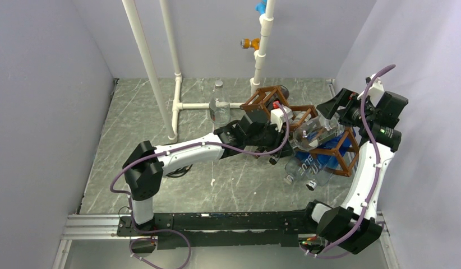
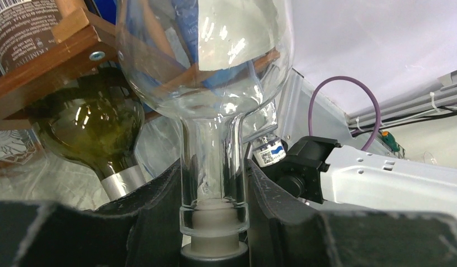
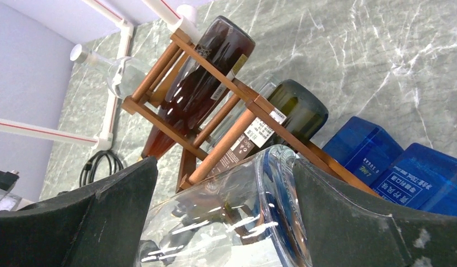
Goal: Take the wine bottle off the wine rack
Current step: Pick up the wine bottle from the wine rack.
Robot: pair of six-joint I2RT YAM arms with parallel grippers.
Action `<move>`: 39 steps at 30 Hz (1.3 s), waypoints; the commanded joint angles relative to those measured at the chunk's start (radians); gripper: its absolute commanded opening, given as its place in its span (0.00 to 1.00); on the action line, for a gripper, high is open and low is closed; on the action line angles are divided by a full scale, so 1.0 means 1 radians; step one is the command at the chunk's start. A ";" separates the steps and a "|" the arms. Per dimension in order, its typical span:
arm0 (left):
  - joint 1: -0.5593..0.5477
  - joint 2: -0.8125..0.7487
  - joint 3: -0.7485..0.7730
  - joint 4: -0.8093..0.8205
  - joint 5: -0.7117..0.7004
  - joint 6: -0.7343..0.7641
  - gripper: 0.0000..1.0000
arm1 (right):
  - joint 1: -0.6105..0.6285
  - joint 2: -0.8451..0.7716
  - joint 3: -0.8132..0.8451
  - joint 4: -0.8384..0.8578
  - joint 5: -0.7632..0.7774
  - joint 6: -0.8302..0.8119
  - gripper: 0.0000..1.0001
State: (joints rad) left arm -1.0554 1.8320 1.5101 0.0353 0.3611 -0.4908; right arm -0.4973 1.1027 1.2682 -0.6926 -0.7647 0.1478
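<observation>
The reddish-brown wine rack (image 1: 262, 98) stands at the back right, with dark bottles in its cells. A clear glass wine bottle (image 1: 315, 134) lies tilted across the rack. My left gripper (image 1: 289, 130) is shut on the neck of the clear bottle (image 2: 204, 50), just above its lip, with both pads against the glass (image 2: 215, 183). My right gripper (image 1: 336, 115) is open and wide around the base end of the clear bottle (image 3: 237, 211). Its right finger (image 3: 359, 211) is at the base rim. The rack (image 3: 226, 142) shows behind.
A brown bottle (image 3: 204, 72) and a green bottle (image 3: 296, 108) lie in the rack. Blue bottles lie in its right end. Another bottle (image 1: 304, 168) lies on the table in front. A clear bottle (image 1: 219, 103) stands by the white pipes (image 1: 150, 67).
</observation>
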 commanded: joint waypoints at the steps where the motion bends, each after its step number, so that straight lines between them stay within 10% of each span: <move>1: -0.005 -0.077 0.104 0.220 -0.025 0.037 0.00 | 0.066 -0.032 0.034 -0.061 -0.208 0.085 0.93; 39: -0.011 -0.209 0.053 0.216 -0.127 0.081 0.00 | 0.171 -0.014 0.009 0.033 -0.350 0.259 0.93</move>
State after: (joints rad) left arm -1.0412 1.6699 1.5085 -0.0349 0.1844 -0.4377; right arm -0.4118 1.1175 1.2606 -0.6186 -0.8124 0.2562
